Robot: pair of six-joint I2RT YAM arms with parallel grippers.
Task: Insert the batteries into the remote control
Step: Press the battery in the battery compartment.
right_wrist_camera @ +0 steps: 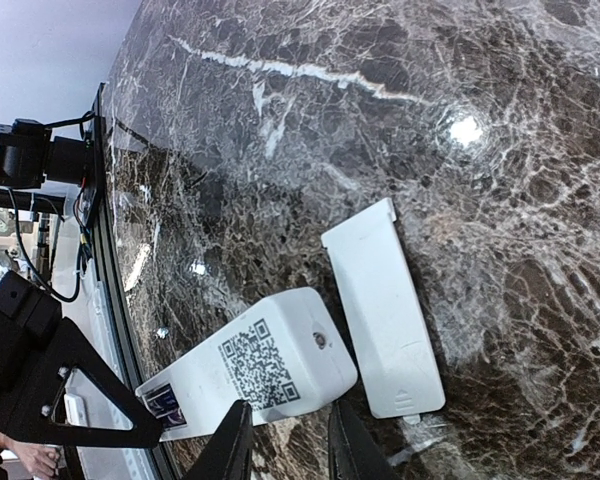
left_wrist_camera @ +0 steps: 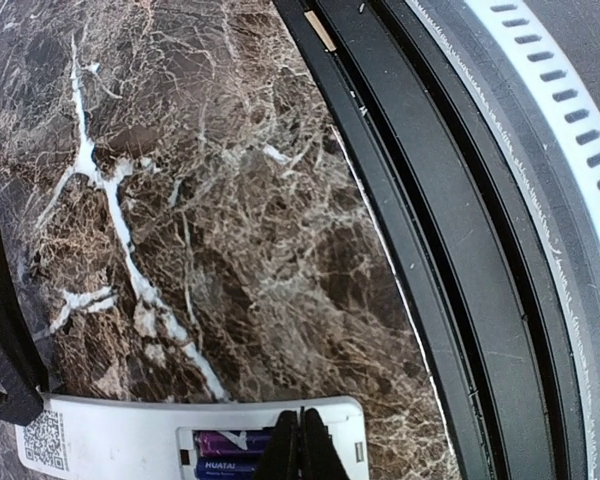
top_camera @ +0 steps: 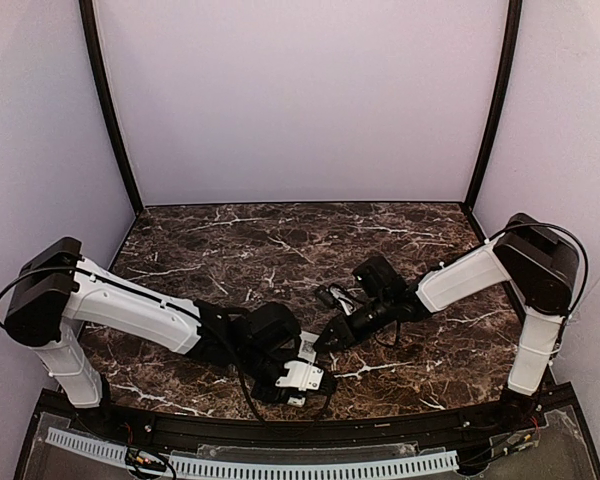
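The white remote control (left_wrist_camera: 120, 435) lies back side up near the table's front edge. Its open recess holds the two blue-purple batteries (left_wrist_camera: 225, 452) side by side. My left gripper (left_wrist_camera: 302, 445) is shut, its tips pressed together right over the recess. In the right wrist view the remote's QR-code end (right_wrist_camera: 270, 370) lies just ahead of my open right gripper (right_wrist_camera: 285, 450), one finger on each side of it, and the batteries (right_wrist_camera: 165, 403) show at the far end. In the top view the remote (top_camera: 300, 376) lies between the left gripper (top_camera: 290, 382) and the right gripper (top_camera: 326, 340).
The separate white cover plate (right_wrist_camera: 385, 320) lies flat on the marble beside the remote's QR-code end. The table's black front rim (left_wrist_camera: 450, 250) runs close to the remote's battery end. The purple walls stand far off at the back and sides.
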